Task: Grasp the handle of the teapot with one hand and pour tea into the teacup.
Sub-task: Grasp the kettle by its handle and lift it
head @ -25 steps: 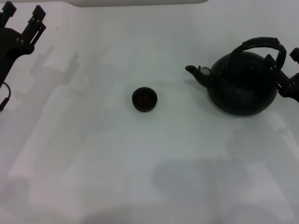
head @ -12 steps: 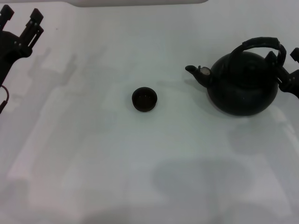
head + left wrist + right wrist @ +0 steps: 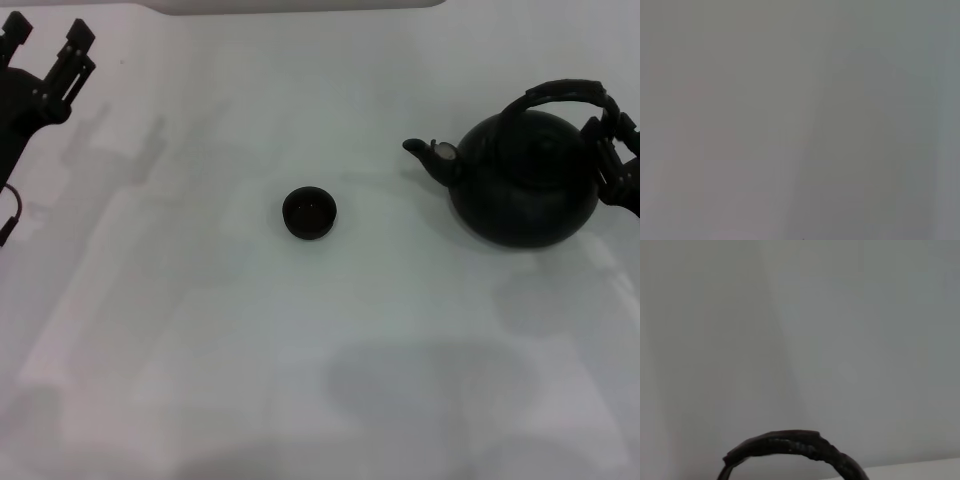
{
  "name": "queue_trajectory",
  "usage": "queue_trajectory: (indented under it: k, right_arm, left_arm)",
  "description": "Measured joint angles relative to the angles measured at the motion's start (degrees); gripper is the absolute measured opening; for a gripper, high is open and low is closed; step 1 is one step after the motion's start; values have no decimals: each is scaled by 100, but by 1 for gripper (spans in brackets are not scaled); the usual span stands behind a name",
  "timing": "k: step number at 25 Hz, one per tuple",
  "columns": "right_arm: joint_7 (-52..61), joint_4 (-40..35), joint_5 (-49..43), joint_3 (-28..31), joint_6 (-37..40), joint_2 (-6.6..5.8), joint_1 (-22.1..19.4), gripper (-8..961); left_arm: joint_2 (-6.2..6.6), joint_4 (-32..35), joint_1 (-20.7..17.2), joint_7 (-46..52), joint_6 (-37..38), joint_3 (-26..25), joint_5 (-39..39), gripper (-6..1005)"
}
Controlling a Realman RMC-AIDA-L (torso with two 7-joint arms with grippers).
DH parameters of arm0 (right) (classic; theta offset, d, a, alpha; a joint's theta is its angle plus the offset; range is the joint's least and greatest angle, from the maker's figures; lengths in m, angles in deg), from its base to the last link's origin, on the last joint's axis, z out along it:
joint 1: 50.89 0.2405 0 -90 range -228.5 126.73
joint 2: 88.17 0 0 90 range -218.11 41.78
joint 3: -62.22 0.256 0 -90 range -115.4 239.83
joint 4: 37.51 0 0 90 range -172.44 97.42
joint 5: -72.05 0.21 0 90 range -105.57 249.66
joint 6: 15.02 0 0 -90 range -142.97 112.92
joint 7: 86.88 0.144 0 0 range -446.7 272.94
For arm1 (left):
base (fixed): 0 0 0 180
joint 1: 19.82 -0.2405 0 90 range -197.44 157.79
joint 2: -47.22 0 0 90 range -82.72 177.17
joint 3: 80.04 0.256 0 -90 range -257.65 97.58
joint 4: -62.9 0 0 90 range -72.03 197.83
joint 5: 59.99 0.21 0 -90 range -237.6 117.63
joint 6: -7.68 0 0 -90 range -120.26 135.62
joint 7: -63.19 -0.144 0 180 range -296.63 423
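Note:
The black round teapot (image 3: 520, 185) stands on the white table at the right, its spout (image 3: 420, 152) pointing left toward the teacup. The arched handle (image 3: 555, 95) rises over its body and also shows in the right wrist view (image 3: 790, 444). My right gripper (image 3: 610, 135) is at the handle's right end, with its fingers closed in on it from both sides. The small dark teacup (image 3: 309, 213) sits upright near the table's middle, well apart from the teapot. My left gripper (image 3: 47, 38) is parked at the far left, open and empty.
The white table (image 3: 300, 350) bears only soft shadows. Its far edge (image 3: 300, 5) runs along the top of the head view. The left wrist view shows only plain grey surface.
My right gripper's fingers have drawn together around the handle's right end. The teapot has shifted slightly to the right. The left arm and the teacup have not moved.

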State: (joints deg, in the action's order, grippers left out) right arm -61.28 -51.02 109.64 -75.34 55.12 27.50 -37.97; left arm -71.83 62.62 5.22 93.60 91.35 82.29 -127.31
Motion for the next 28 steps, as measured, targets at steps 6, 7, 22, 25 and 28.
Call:
queue_trajectory:
  k: [6, 7, 22, 25, 28]
  right_arm:
    - [0, 7, -16, -36, 271, 0, -23, 412]
    - [-2, 8, -16, -44, 347, -1, -25, 391]
    - [-571, -122, -344, -165, 1101, -13, 316, 182]
    - [-945, -269, -397, -169, 1063, -10, 442, 171]
    - [-1440, -439, -405, -171, 944, -5, 511, 167]
  left_arm:
    - [-11, 21, -34, 0, 0, 5, 0, 775]
    - [-12, 32, -45, 0, 0, 4, 0, 775]
    - [-5, 66, -70, 0, 0, 0, 0, 775]
    - [-5, 64, -71, 17, 0, 0, 6, 775]
    - [-1, 67, -70, 33, 0, 0, 4, 775]
